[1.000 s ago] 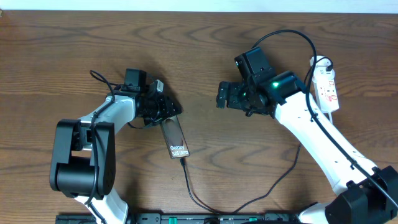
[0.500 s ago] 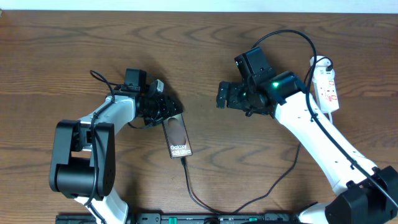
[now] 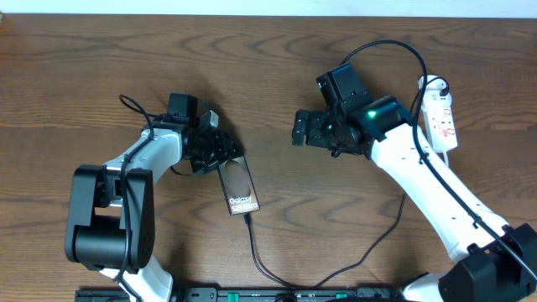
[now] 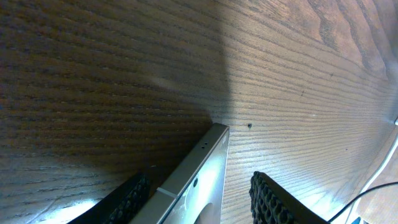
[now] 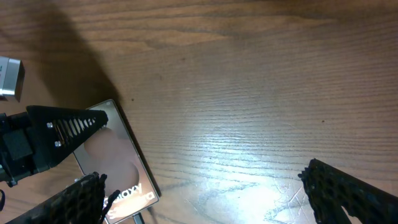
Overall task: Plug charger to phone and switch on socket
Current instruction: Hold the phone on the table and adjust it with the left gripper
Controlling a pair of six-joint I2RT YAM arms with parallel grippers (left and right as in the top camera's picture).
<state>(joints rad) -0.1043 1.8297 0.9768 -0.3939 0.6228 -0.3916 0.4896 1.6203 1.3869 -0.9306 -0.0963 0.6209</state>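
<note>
Straddling the phone's top end: L gripper (image 3: 225,151), jaws apart. Its wrist view shows the phone (image 4: 196,168) edge-on betw. the two pads (image 4: 127,199), close against one and with a clear gap to the other. Not clamped, as far as I can see. The phone lies tilted on the desk (image 3: 84,67), lettering end toward the near edge. The charger (image 3: 254,247) runs up from that edge. Its connector tip (image 3: 247,217) meets the phone's lower end and looks seated, but it's too small to be sure. R gripper (image 3: 296,130) hovers well apart to the right, jaws wide, nothing in them. The socket (image 3: 441,113) lies far right, beyond the R arm (image 3: 419,176).

Handling (my judgement):
- Phone is a stiff, glossy slab, prob. slippery on its faces and light enough to skate on the wood if nudged. Best taken across the long side edges near the top, away from the port.
- Cable is thin and limp and won't push, so hold it at the rigid tip only.
- Socket switch wants one firm press from above. The strip may shift.
</note>
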